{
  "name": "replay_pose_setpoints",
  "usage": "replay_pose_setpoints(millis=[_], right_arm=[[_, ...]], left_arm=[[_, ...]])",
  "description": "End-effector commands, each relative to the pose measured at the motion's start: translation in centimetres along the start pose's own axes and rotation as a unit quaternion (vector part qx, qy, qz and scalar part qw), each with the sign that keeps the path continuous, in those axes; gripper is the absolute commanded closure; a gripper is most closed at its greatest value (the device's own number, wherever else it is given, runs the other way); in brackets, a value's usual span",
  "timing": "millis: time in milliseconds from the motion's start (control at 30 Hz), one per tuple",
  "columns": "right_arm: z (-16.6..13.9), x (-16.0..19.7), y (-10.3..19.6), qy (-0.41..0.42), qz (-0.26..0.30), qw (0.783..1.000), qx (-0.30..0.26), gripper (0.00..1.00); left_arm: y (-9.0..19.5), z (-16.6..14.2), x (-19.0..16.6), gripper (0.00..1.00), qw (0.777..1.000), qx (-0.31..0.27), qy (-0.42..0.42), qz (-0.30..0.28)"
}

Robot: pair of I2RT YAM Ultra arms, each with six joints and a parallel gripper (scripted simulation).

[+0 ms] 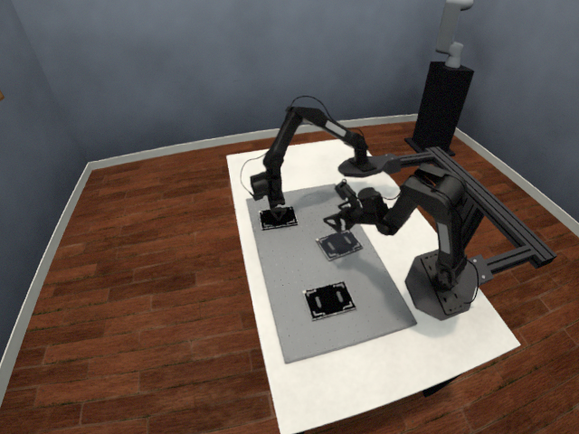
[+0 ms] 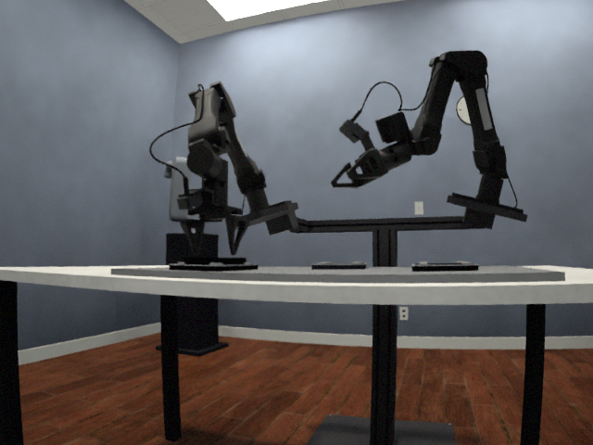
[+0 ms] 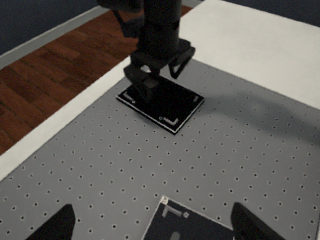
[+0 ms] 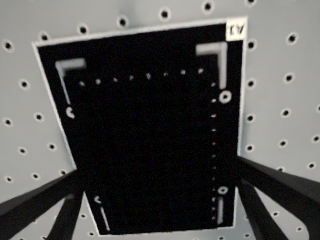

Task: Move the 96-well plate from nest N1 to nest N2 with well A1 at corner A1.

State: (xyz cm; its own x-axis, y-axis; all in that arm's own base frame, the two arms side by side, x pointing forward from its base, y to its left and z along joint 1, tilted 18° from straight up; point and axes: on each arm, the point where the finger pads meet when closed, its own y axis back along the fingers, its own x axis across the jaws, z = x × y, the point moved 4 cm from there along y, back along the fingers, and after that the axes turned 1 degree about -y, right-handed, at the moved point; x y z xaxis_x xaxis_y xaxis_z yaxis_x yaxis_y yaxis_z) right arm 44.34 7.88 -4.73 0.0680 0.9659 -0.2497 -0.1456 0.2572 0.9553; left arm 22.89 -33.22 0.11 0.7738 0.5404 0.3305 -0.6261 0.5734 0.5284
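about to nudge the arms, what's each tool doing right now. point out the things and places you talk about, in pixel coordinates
Left tool [image 2: 342,185] [image 3: 152,220]: open, holding nothing.
Right tool [image 2: 214,252] [image 4: 159,175]: open, above the 96-well plate [image 2: 224,260] [image 4: 150,135], not gripping it.

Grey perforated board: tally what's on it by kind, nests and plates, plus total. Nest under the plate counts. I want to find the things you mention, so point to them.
plate nest [image 1: 328,300] [image 2: 445,268] [image 3: 195,225] [image 4: 50,55]: 3
96-well plate [image 1: 289,217] [image 2: 232,260] [image 3: 172,100] [image 4: 150,150]: 1
Total: 4
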Motion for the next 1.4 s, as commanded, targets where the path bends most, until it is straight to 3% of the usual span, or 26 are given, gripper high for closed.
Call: replay_pose_setpoints(millis=[0,467,667,800,1033,1200,1367], right_arm=[[1.7,0.4,2.6,-0.004,0.003,0.999,-0.032,0.0],[1.5,0.7,6.8,-0.005,0.004,0.999,-0.032,0.0],[1.1,0.6,12.2,-0.005,0.005,0.999,-0.031,0.0],[0.1,0.5,10.0,0.001,0.005,1.0,-0.002,0.0],[-0.2,0.4,9.4,0.004,-0.001,1.0,0.003,0.0],[1.5,0.8,10.4,0.031,0.009,0.997,-0.07,0.0],[0.6,0.8,10.9,0.078,0.012,0.988,-0.131,0.0]], left_arm=[[0.1,0.6,-0.2,0.0,1.0,-0.009,0.0,-0.002],[0.1,0.6,-0.2,0.0,1.0,-0.009,0.0,-0.002],[0.1,0.6,-0.2,0.0,1.0,-0.009,0.0,-0.002],[0.1,0.6,-0.2,0.0,1.0,-0.009,0.0,-0.002],[0.1,0.6,-0.2,0.0,1.0,-0.009,0.0,-0.002],[0.1,0.6,-0.2,0.0,1.0,-0.009,0.0,-0.002],[0.1,0.6,-0.2,0.0,1.0,-0.009,0.0,-0.002]])
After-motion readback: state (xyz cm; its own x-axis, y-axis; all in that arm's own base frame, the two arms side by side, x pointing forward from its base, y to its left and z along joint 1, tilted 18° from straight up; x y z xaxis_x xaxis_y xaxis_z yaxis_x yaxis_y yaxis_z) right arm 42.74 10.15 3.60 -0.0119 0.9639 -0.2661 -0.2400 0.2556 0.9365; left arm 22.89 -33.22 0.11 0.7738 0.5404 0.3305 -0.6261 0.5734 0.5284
